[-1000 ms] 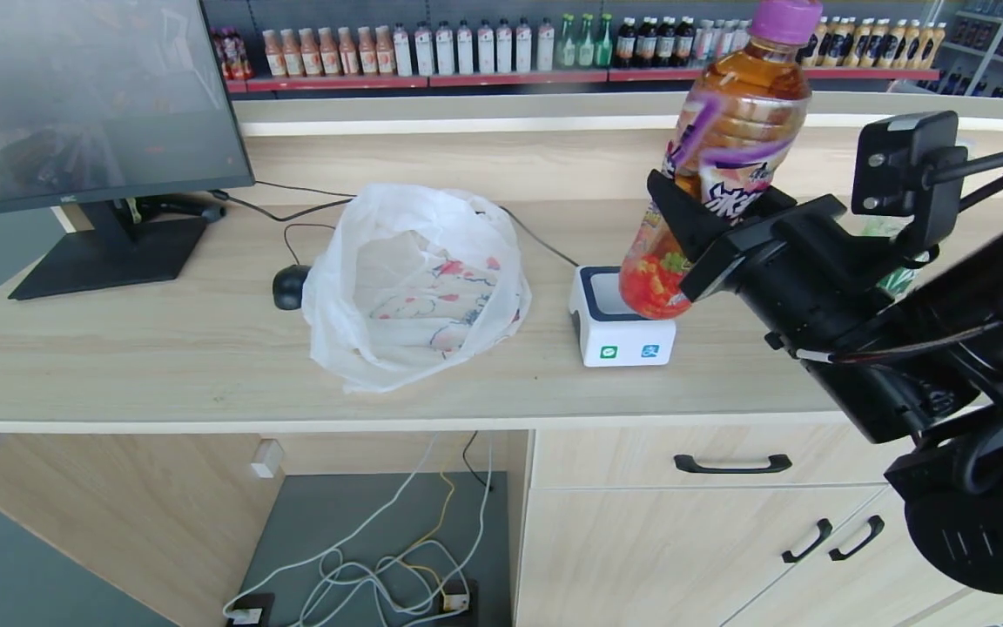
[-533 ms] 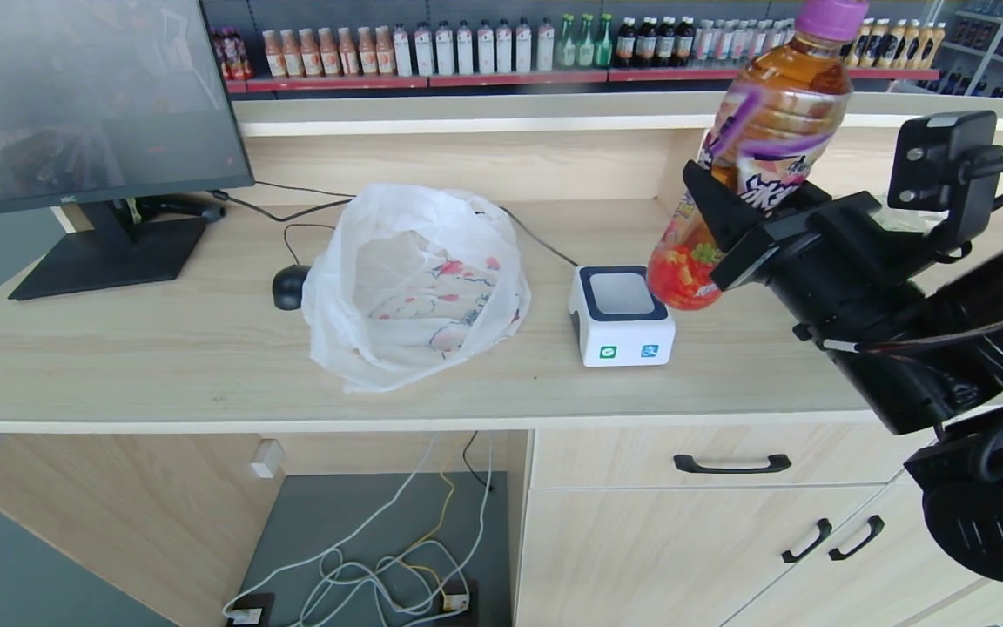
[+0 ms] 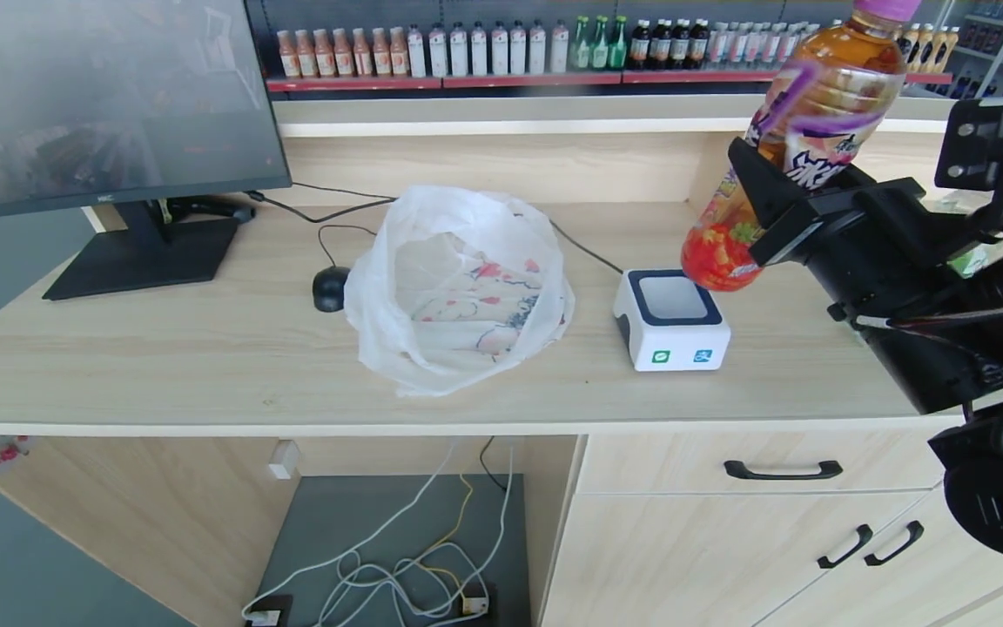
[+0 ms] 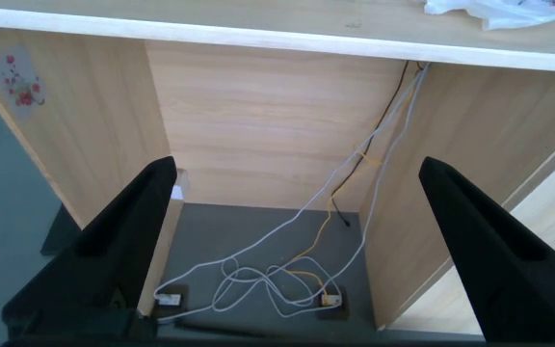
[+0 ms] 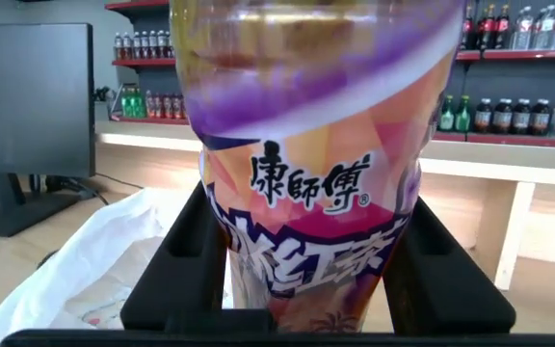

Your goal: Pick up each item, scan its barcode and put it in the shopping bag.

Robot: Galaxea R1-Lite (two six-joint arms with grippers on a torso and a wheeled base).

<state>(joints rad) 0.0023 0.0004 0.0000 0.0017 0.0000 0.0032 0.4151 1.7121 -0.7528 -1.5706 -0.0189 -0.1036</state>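
Note:
A tea bottle [image 3: 815,113] with a purple cap and a purple and white label hangs tilted above the counter, just right of and above the white barcode scanner [image 3: 671,318]. My right gripper [image 3: 780,200] is shut on its middle; up close, the bottle [image 5: 316,173] sits between the black fingers [image 5: 176,260]. The white plastic shopping bag [image 3: 458,287] stands open on the counter left of the scanner, with something printed in red inside it. My left gripper [image 4: 299,166] is open and holds nothing, low in front of the gap under the counter.
A monitor [image 3: 101,96] stands at the counter's back left and a black mouse [image 3: 328,288] lies beside the bag. A green item [image 3: 967,261] peeks out behind my right arm. Drawers [image 3: 780,470] are under the counter; loose cables [image 4: 287,280] lie on the floor.
The right gripper has carried the bottle a little to the right. The head camera has shifted, so the whole scene sits further right.

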